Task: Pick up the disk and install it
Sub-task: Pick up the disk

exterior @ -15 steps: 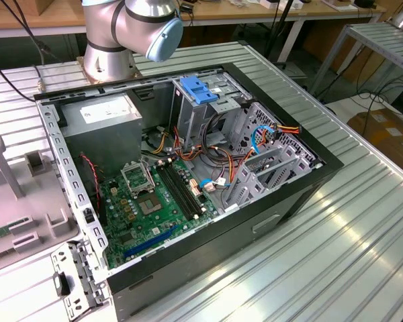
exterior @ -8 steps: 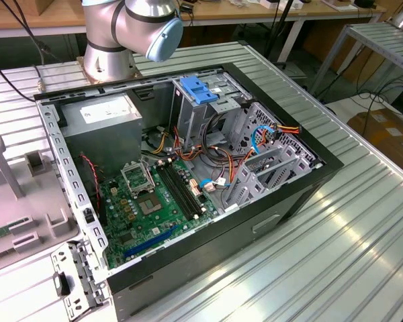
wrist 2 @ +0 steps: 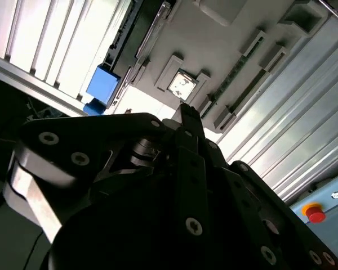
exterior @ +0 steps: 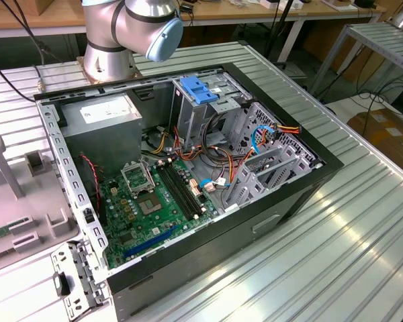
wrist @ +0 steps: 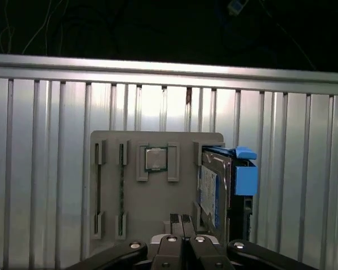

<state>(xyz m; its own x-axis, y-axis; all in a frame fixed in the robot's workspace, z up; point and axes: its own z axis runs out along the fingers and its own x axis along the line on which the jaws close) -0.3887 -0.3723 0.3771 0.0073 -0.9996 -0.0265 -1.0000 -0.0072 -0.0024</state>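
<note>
The disk (wrist: 225, 183) stands on edge in a slot at one side of a grey parts tray (wrist: 158, 197), its dark body held in bright blue rails with a blue tab (wrist: 245, 179). In the second wrist view the disk (wrist 2: 103, 85) shows as a blue block at the tray's edge (wrist 2: 225, 34). My gripper (wrist: 181, 220) hovers over the tray, apart from the disk, with its two black fingers pressed together and nothing between them. Its fingertips (wrist 2: 189, 115) point towards the tray's middle.
A processor chip (wrist: 156, 158) sits in the tray's middle, with thin parts in slots beside it. In the exterior view the tray (exterior: 54, 225) lies left of an open computer case (exterior: 188, 174) on a ribbed metal table (exterior: 336, 255). A blue caddy (exterior: 198, 89) sits in the case's drive bay.
</note>
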